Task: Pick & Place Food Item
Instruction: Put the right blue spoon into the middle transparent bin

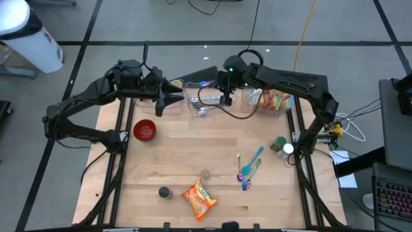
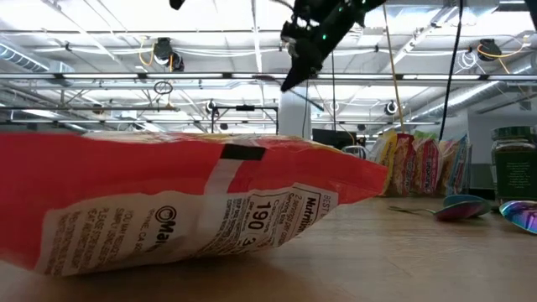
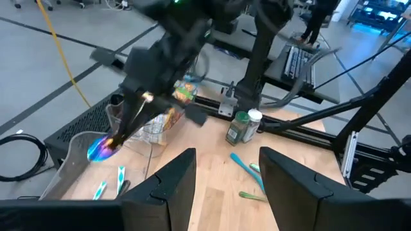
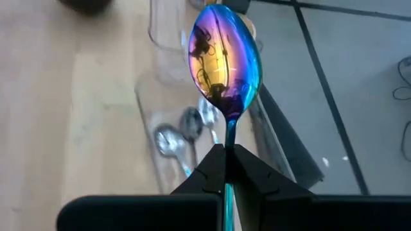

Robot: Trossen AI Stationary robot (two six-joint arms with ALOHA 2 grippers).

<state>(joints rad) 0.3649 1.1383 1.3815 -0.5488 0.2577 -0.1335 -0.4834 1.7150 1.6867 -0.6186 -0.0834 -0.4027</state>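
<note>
Gripping one iridescent spoon (image 4: 225, 61) by its handle, the right tool (image 4: 226, 168) is closed tight on it, above the clear tray (image 1: 205, 102) at the back edge of the surface (image 1: 193, 154); the spoon's long axis runs straight out from the fingers, bowl away from the wrist. Three silver or grey spoons (image 4: 171, 136) lie in that tray. On the surface are three more coloured utensils (image 1: 248, 166), one orange snack bag (image 1: 199, 198), one red bowl (image 1: 144, 130) and several jars (image 1: 280, 145). The left tool (image 1: 174, 100) hovers half open, empty, near the tray.
</note>
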